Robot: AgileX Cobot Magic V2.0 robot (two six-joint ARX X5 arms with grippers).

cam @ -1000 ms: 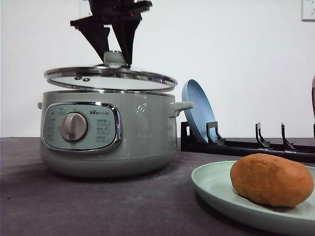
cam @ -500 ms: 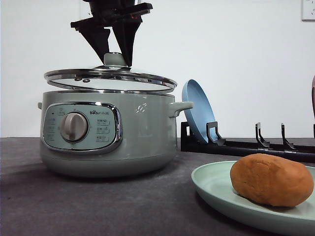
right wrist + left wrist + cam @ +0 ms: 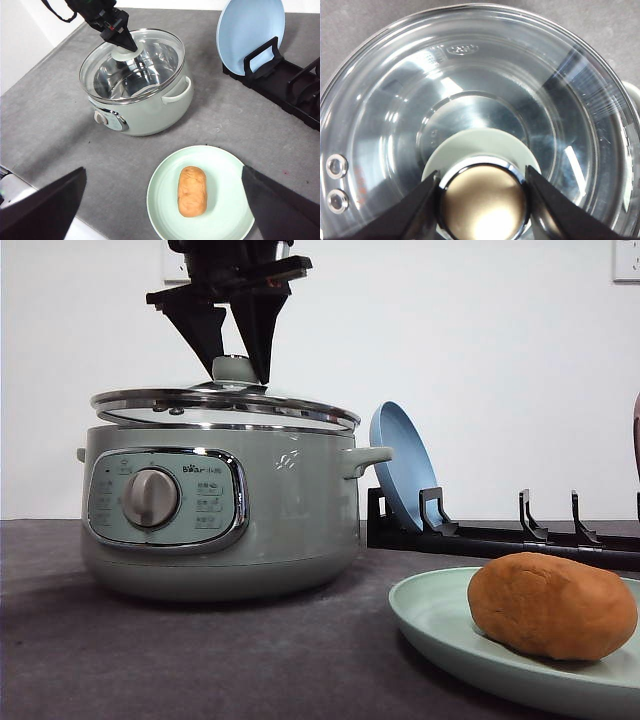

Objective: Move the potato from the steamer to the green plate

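- While the potato (image 3: 551,605) lies on the green plate (image 3: 430,615) at the near right of the desk (image 3: 200,660), the left pincer (image 3: 232,348) grips the knob (image 3: 234,370) of the glass lid (image 3: 225,408) over the steamer (image 3: 220,510).
- From the front, the lid hangs just above the pot's rim, slightly tilted, its left edge a little higher.
- From the front, the control panel and grey dial (image 3: 150,497) face the camera, which the left wrist view does not show.
- Looking down from the left wrist, both fingers (image 3: 410,210) press the sides of the shiny knob cap (image 3: 484,200), and the bare metal inside of the pot shows through the glass (image 3: 470,90); two small vent holes (image 3: 336,182) sit near the lid's edge.
- Seen from the right wrist, high above, the whole layout is clear: pot (image 3: 142,95) at the far left, plate (image 3: 200,195) nearer with the potato (image 3: 192,190) lying lengthwise in its middle, well apart from the pot.
- That same view shows a blue plate (image 3: 250,30) standing in a black rack (image 3: 280,80) at the far right.
- Both right pincer (image 3: 160,215) fingers (image 3: 45,210) are spread wide with nothing between them, high over the plate.
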